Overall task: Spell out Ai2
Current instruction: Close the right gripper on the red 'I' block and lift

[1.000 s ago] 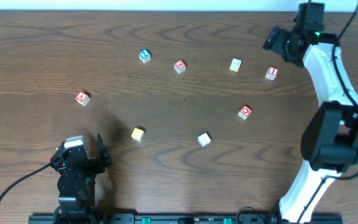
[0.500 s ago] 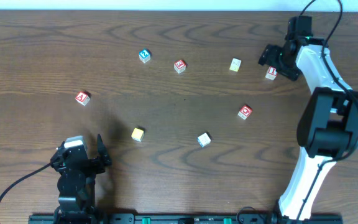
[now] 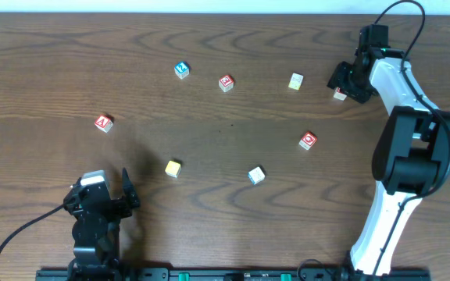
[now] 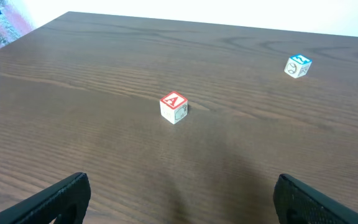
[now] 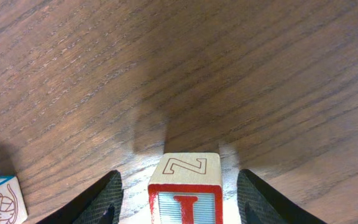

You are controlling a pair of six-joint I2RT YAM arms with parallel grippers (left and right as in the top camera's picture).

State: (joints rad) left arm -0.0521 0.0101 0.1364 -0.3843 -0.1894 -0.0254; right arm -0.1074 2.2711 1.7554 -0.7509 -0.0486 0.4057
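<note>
Jaws of the left gripper (image 4: pixel 182 186) spread wide at bottom of frame, gripping nothing. Red A block (image 4: pixel 173 107) sits well ahead, mid-frame. Far upper right in the overhead, right gripper (image 5: pixel 178 174) straddles red I block (image 5: pixel 185 200) — jaws parted, gaps both sides.

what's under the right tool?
The red I block, on the table between the right tool's open fingers, gaps either side. Overhead, the tool covers most of it.

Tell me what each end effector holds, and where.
Nothing is held. The right end effector straddles the red-edged wooden letter block, gaps showing on both sides; the left end effector is open and empty.
</note>
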